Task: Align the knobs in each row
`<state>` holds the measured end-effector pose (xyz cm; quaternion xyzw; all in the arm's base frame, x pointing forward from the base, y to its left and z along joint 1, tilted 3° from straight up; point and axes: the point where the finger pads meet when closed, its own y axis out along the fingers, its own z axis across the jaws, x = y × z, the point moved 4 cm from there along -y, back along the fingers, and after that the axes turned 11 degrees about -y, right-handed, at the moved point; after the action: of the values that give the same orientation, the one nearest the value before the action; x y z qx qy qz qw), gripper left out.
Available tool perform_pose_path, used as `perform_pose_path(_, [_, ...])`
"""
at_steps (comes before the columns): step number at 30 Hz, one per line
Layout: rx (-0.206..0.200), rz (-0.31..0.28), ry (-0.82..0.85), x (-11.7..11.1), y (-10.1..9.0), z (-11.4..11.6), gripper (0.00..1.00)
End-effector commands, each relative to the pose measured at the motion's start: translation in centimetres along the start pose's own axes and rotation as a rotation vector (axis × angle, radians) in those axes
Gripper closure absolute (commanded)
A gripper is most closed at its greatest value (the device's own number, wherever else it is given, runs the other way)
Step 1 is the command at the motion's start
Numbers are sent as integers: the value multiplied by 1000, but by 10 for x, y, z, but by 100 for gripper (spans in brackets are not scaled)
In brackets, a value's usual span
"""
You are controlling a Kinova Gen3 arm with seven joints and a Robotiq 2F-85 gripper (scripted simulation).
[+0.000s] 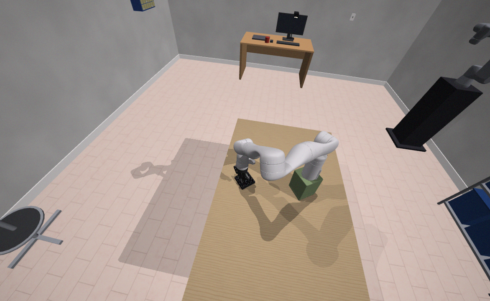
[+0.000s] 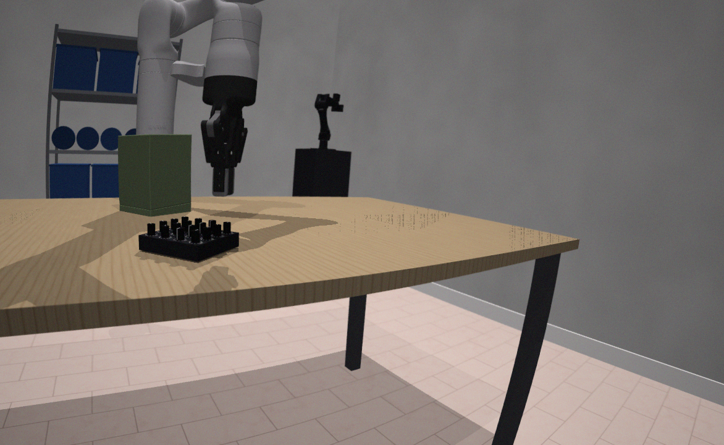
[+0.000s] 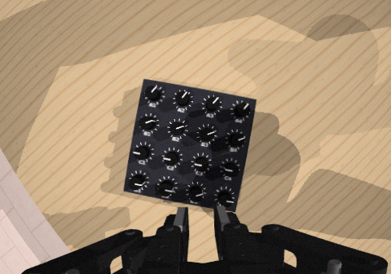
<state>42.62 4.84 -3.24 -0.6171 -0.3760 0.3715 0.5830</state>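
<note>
The black knob box [image 1: 245,184] [image 2: 167,248] [image 3: 216,181] stands on the table, its face in the wrist view, names upright but turned slightly clockwise. Row A's lines point up-right. Row B's point right and slightly up. Row C's point left. In row D, the lines of D1 [image 3: 138,182], D2 [image 3: 166,187] and D4 [image 3: 225,198] point right or slightly down; that of D3 [image 3: 195,193] points right and slightly up. My gripper [image 2: 223,193] [image 3: 201,219] is partly open, with nothing between its fingers, above the box and near its front edge in the wrist view. The socket is hidden.
The wooden table [image 1: 276,261] [image 2: 353,259] carries the green base block [image 1: 305,185] [image 2: 154,174] under the arm. The table's edge lies beyond the box, on the side away from the block. Arm shadows cross the table. A shelf [image 2: 96,96] stands far behind.
</note>
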Motion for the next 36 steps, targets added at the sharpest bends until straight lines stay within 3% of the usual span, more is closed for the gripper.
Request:
perform_pose_path(1, [-7,5,-8,-2,4,-3,81])
perform_pose_path(16, [-8,5,-9,-3,24,-3,81])
perform_pose_path(36, [-7,5,-7,-3,34,-3,81])
